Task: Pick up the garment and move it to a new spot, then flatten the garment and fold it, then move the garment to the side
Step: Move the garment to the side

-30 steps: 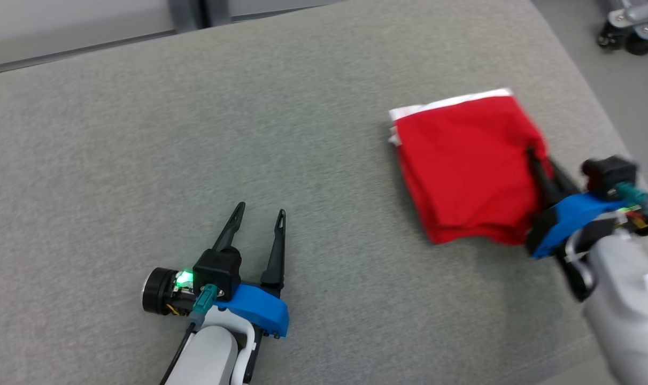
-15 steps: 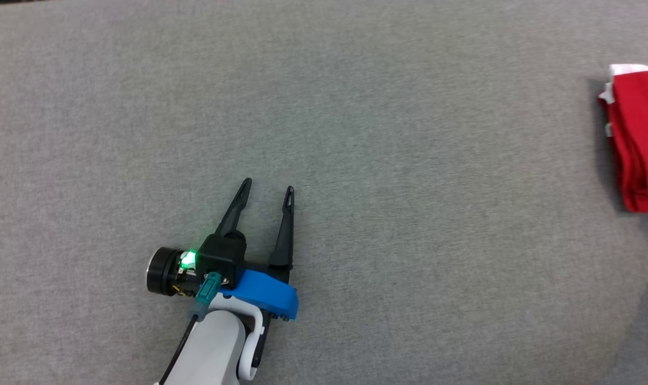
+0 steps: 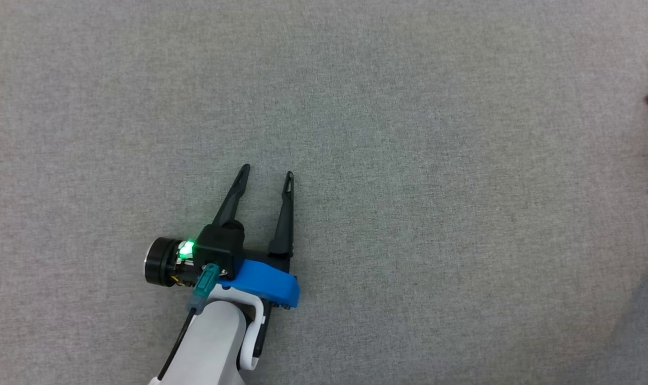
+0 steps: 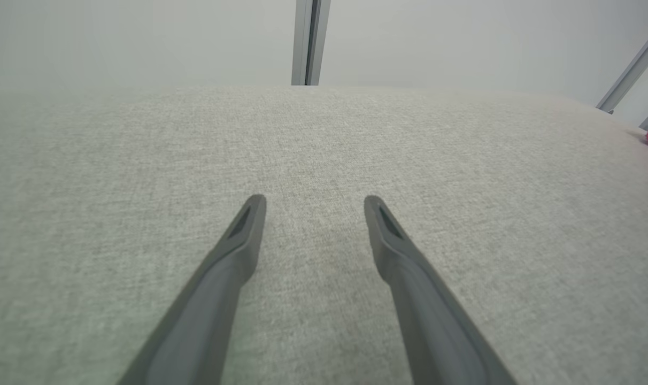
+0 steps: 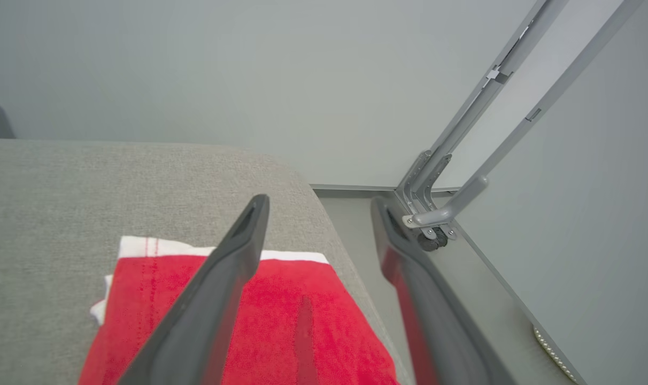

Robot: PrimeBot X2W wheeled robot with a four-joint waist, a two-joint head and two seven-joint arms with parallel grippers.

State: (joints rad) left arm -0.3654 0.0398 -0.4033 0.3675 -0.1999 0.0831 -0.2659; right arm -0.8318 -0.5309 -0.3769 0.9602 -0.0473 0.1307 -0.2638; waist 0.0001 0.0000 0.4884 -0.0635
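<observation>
A second ago the right gripper was clenched on the rim of the red garment. Now its jaws are standing released and hovering over the folded cloth, probably not touching it. The head camera is now looking further left, so the garment is showing as a sliver at that view's right edge. It is lying near the rounded right corner of the desk, with the floor and a wheeled metal frame beyond. The left gripper is sitting with its jaws spread and gripping nothing, with wide bare cloth around it.
</observation>
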